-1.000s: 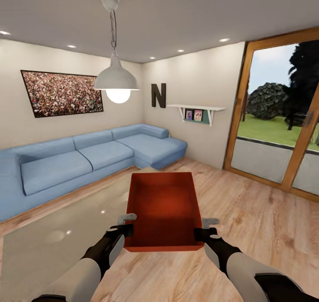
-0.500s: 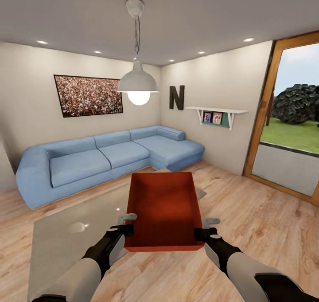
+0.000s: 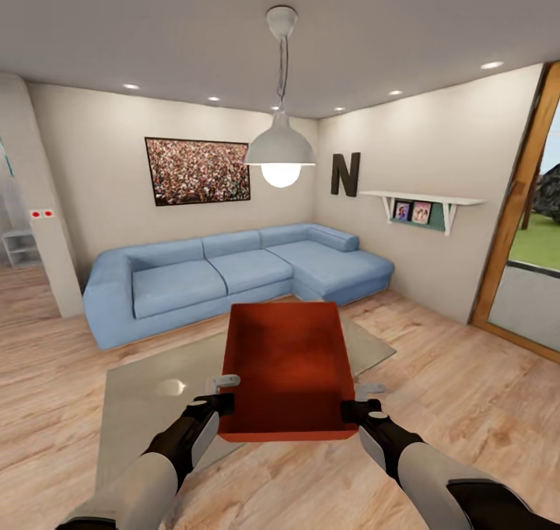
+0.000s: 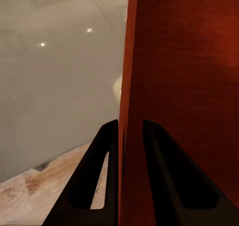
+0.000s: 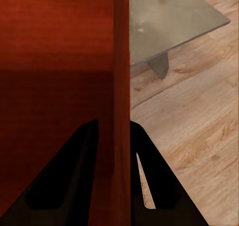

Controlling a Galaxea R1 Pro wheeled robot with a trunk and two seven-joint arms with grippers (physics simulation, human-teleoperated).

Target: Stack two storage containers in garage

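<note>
Two grippers carry one container (image 3: 286,374) at my 12 o'clock: my left gripper (image 3: 222,394) pinches its left wall and my right gripper (image 3: 359,401) its right wall, each wall clamped between the fingers (image 4: 107,151) so the bin rides level, open side up, clear of the wood floor (image 3: 482,405). Low glass table (image 3: 140,405) edges sit under and at 10 o'clock, the sofa (image 3: 233,269) lies beyond at 12, and open floor runs toward 9 o'clock past the wall end (image 3: 47,203), my likeliest way out.
</note>
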